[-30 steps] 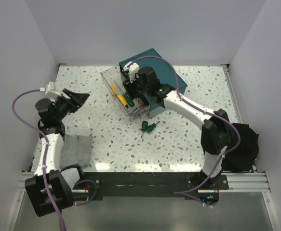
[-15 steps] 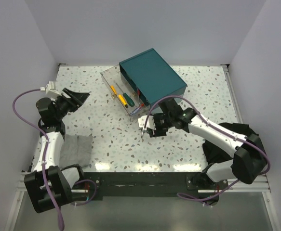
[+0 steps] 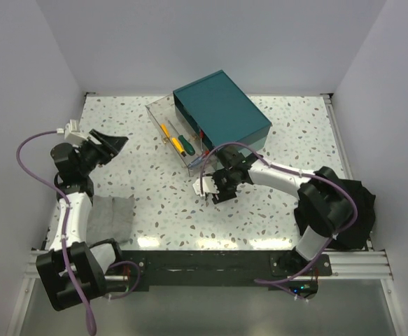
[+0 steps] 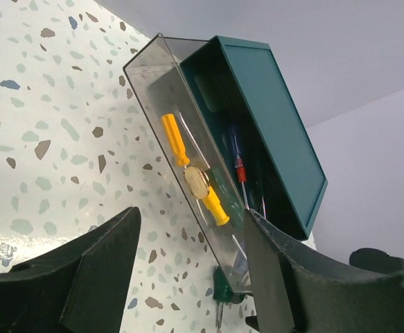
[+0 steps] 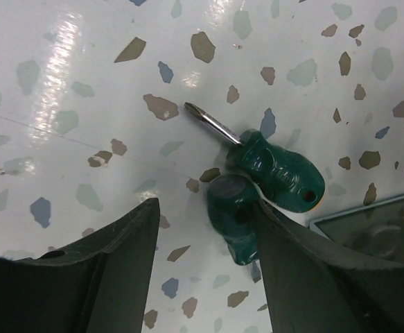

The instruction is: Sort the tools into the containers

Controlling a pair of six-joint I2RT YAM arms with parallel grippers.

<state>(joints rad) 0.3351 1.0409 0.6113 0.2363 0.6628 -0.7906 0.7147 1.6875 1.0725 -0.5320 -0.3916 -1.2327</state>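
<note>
— How wide is the right end effector set?
— Spread wide, with nothing in its grasp. It hangs low over the speckled white counter, and two stubby green-handled screwdrivers lie on the counter between its fingers. One shows a short silver tip. The other sits end-on, close against the right-hand finger, and I cannot tell whether they touch.
— And the left end effector?
— Also parted and empty. It is raised off the counter at the left side, well apart from the tools, and faces the clear plastic drawer.
— Where does that drawer sit?
— Pulled out of the teal rectangular box, just beyond the two green screwdrivers. Inside lie a yellow-handled screwdriver and several other tools, one with a red handle and one with a green handle among them.
</note>
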